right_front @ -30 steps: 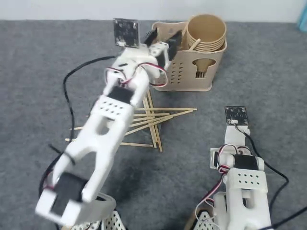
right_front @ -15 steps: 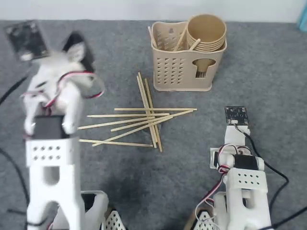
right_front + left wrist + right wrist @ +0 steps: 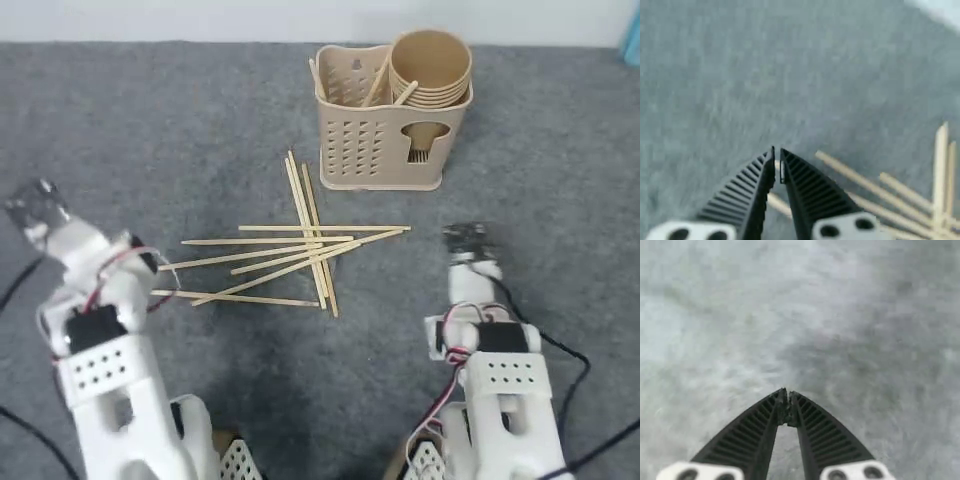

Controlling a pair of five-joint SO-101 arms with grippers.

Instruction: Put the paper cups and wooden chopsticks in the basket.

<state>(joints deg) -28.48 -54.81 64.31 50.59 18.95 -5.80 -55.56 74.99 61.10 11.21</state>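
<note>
A beige perforated basket stands at the back of the grey carpet. A stack of paper cups sits in its right half, and a few wooden chopsticks lean in the left half. Several more chopsticks lie crossed on the carpet in front of it. My left arm is at the front left. Its gripper is shut and empty, low over the carpet by the left ends of the loose chopsticks. My right arm is at the front right, its gripper shut over bare carpet.
Grey carpet covers the whole table. A pale wall edge runs along the back, behind the basket. Black cables trail from both arm bases at the front.
My left arm has swung from the basket out to the left and then down to the front left. My right arm's wrist has shifted slightly left.
</note>
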